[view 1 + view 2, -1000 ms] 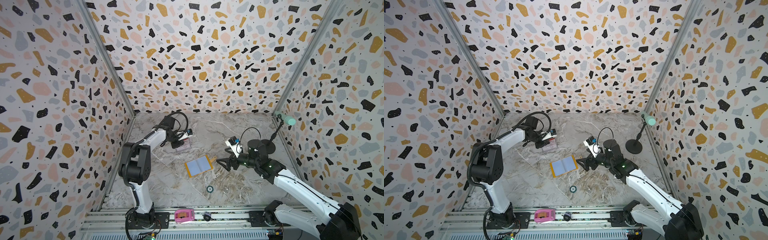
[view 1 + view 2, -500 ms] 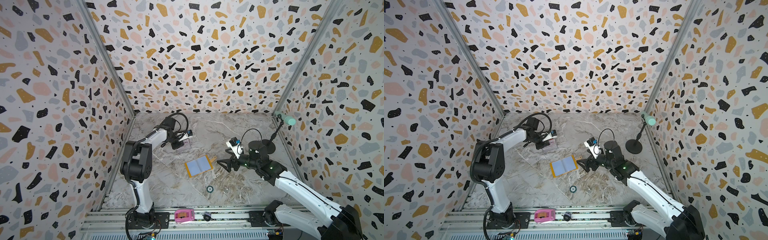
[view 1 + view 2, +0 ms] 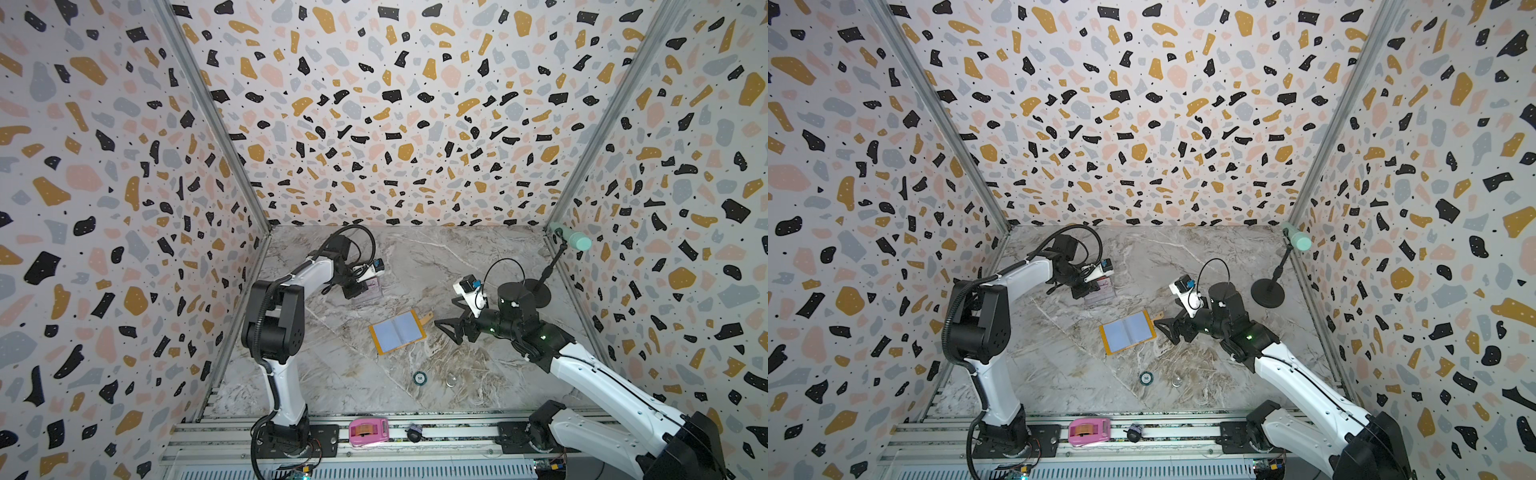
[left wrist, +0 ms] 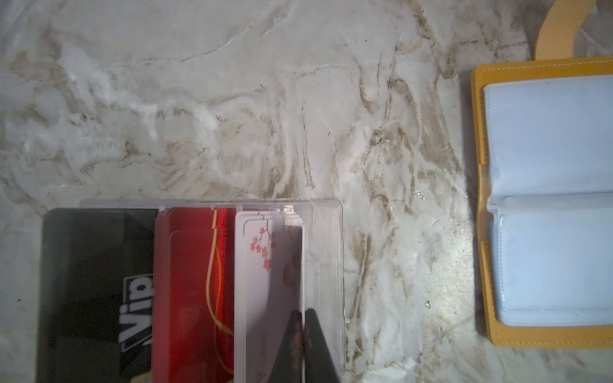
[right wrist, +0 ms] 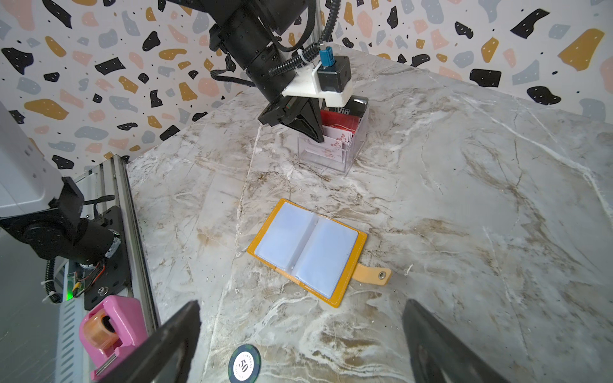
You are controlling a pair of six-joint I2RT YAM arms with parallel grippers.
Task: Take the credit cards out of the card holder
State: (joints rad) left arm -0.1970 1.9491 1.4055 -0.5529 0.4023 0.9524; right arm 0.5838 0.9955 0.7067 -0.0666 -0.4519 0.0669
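Where its flat black jaws press together on the thin edge of the white blossom-printed card [image 4: 265,265], the left gripper [image 4: 303,335] reaches into the clear acrylic stand [image 4: 326,238], beside the glossy red card [image 4: 189,265] and black Vip card [image 4: 93,265]; on the veined marble tabletop [image 3: 478,257] the mustard card holder [image 3: 398,332] lies open flat near the right gripper [image 3: 446,332], which is spread wide and holds nothing.

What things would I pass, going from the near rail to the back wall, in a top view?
pink tape dispenser → poker chip → card holder → clear card stand
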